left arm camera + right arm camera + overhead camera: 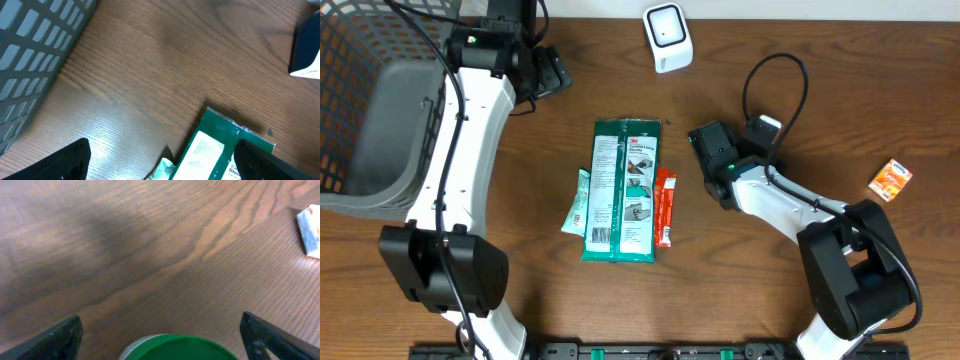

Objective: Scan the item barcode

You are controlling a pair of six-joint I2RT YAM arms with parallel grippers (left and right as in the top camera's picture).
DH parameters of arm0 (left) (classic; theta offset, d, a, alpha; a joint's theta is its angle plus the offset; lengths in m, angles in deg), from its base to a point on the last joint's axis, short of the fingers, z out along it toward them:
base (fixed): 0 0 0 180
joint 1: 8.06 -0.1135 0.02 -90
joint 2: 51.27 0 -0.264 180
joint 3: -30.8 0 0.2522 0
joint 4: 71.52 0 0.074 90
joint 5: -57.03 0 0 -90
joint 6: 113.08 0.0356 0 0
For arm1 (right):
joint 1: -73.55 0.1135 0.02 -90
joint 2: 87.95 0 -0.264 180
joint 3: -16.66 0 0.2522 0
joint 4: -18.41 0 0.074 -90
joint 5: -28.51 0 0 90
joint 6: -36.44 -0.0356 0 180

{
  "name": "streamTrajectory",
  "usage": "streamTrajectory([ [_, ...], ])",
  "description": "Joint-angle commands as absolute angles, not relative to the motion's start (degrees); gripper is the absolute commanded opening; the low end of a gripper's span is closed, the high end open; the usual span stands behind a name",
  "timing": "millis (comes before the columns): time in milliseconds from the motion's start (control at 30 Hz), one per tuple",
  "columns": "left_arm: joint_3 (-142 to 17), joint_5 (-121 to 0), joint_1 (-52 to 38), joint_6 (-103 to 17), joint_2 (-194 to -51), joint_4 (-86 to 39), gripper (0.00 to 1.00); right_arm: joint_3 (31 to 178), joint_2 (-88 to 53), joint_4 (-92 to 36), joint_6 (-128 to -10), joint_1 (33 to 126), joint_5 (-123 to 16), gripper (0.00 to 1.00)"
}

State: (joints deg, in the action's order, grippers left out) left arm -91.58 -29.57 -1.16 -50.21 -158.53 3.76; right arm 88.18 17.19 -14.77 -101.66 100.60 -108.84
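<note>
Table: brown wood-grain table (pixel 800 90); everything noted here lies on it.
Item: flat green plastic package (pixel 623 190) with a white printed label. It lies flat at mid-table between the two arms, long side running away from the arm bases. Neither gripper touches it.
Neighbours: small pale green packet (pixel 577 203) sits against the package's left edge. A narrow orange-red sachet (pixel 664 207) lies along its right edge.
Scanner: white box-shaped barcode scanner (pixel 666 37) stands at the far edge of the table. It is beyond the package's far end, a little to the right and well apart from it.
Left tool: left gripper (pixel 162 146), jaws spread wide. It hovers off the package's far left corner; the wrist view shows wood and the package's far end under it.
Right tool: right gripper (pixel 160 322), jaws wide apart. In the overhead view it sits near the package's far right corner, not touching it.
Unclear: green rounded shape with a pale rim (pixel 180 347) at the bottom edge of the right wrist view, between the fingers and clear of both. Cannot tell what it is.
Basket: grey slatted plastic basket (pixel 380 110) at the left side of the table, beside the left arm.
Stray: small orange box (pixel 890 180) far to the right, well apart from the rest.
</note>
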Motion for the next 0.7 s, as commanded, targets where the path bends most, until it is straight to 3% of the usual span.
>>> streamTrajectory([
  [0,-91.9,-28.8,-1.3,-49.9,-158.7,3.9,0.91,88.2,15.0,-16.2,-97.5,101.0,-107.3,0.99],
  [367,-91.9,-28.8,-1.3,-49.9,-158.7,3.9,0.91,89.5,-1.2,-21.1,-79.6,100.1,-92.5,0.98],
  [500,-91.9,-28.8,-1.3,-49.9,-158.7,3.9,0.91,93.3,-8.2,-29.4,-74.2,94.5,-75.5,0.95],
  [667,-91.9,-28.8,-1.3,-49.9,-158.7,3.9,0.91,100.8,-7.4,-42.6,-72.6,85.2,-58.7,0.95],
])
